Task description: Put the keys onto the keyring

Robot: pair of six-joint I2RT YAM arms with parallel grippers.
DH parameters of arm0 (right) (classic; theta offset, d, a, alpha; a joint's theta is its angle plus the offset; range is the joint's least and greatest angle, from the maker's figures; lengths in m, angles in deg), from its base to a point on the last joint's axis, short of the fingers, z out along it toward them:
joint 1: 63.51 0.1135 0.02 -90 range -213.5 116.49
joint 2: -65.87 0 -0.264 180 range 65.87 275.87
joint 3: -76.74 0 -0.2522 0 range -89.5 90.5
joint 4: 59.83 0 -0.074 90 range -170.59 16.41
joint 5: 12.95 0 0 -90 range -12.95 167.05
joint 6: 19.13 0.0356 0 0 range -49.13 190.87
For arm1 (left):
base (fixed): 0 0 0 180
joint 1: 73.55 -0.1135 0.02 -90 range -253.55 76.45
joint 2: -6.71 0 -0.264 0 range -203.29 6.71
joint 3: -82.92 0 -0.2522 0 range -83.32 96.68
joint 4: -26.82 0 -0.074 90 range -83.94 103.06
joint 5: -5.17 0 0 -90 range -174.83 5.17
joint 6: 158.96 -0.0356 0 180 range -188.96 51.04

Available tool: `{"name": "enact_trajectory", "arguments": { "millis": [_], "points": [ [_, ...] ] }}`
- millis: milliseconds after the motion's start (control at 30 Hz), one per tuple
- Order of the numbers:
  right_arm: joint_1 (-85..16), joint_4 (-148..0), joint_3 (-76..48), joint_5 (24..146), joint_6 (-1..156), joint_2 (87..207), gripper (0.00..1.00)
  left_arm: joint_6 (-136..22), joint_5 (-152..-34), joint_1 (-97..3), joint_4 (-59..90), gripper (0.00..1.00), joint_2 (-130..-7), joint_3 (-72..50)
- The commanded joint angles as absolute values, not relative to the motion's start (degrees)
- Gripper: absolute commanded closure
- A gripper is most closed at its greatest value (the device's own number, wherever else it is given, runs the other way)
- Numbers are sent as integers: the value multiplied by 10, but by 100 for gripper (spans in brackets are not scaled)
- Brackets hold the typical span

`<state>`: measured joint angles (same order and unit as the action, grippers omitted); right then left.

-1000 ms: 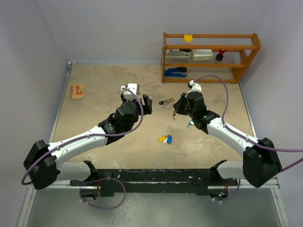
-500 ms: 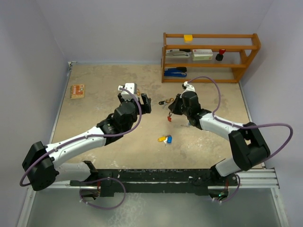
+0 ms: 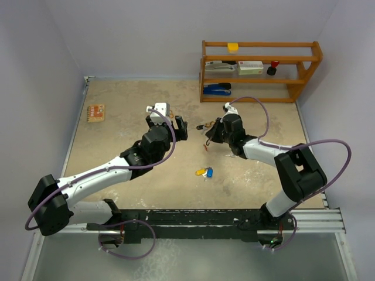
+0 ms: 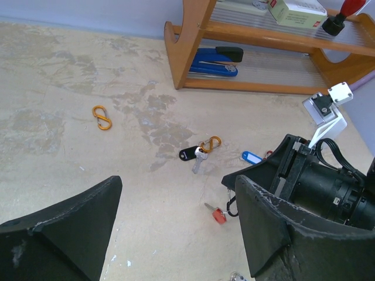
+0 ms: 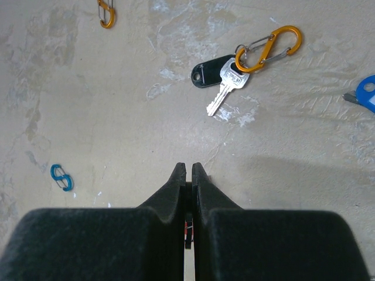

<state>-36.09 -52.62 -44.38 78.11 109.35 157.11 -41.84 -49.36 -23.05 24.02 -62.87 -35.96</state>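
Observation:
My right gripper [image 3: 212, 135] is shut on a small black keyring clip [image 4: 232, 205]. A red-headed key [image 4: 218, 215] hangs from the clip just above the table. In the right wrist view only a sliver of black and red shows between the closed fingers [image 5: 176, 181]. My left gripper [image 3: 179, 127] stands wide open and empty just left of it, its fingers [image 4: 275, 228] either side of bare table. A black-headed silver key [image 5: 225, 85] on an orange carabiner [image 5: 268, 47] lies beyond. A yellow and a blue key [image 3: 204, 172] lie nearer the bases.
A wooden shelf [image 3: 261, 70] with a blue stapler [image 3: 217, 89] stands at the back right. A loose orange carabiner [image 4: 102, 117], a blue S-clip [image 5: 61, 177] and a blue tag [image 4: 252, 157] lie on the table. An orange card [image 3: 95, 112] sits far left.
My right gripper has shifted left towards the left gripper, carrying the clip and red key, and its elbow has swung inward. The left jaws have widened a little.

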Motion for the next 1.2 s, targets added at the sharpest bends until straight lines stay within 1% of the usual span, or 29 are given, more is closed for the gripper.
{"name": "enact_trajectory", "arguments": {
  "millis": [0, 200, 333, 433, 500, 533, 800, 867, 1033, 1167],
  "points": [
    [-366, -497, -436, 786, 1100, 1574, 100, -409, -484, -235, 249, 24, -628, -345],
    [-369, -502, -437, 777, 1098, 1573, 100, -408, -487, -235, 251, 24, -632, -344],
    [-371, -510, -440, 761, 1098, 1562, 84, -408, -490, -235, 251, 24, -636, -344],
    [-375, -513, -444, 753, 1095, 1550, 67, -409, -491, -236, 250, 23, -639, -342],
    [-376, -514, -449, 751, 1091, 1541, 60, -407, -492, -236, 250, 23, -638, -342],
    [-377, -514, -451, 750, 1088, 1537, 59, -407, -492, -236, 250, 23, -636, -343],
    [-378, -550, -456, 748, 1071, 1493, 56, -406, -486, -236, 243, 23, -629, -343],
    [-377, -586, -444, 738, 1048, 1484, 54, -403, -482, -237, 241, 23, -630, -343],
    [-358, -711, -413, 772, 1026, 1480, 53, -381, -464, -241, 208, 23, -644, -324],
    [-322, -737, -436, 776, 999, 1447, 52, -369, -465, -250, 195, 23, -647, -324]
  ]
}}
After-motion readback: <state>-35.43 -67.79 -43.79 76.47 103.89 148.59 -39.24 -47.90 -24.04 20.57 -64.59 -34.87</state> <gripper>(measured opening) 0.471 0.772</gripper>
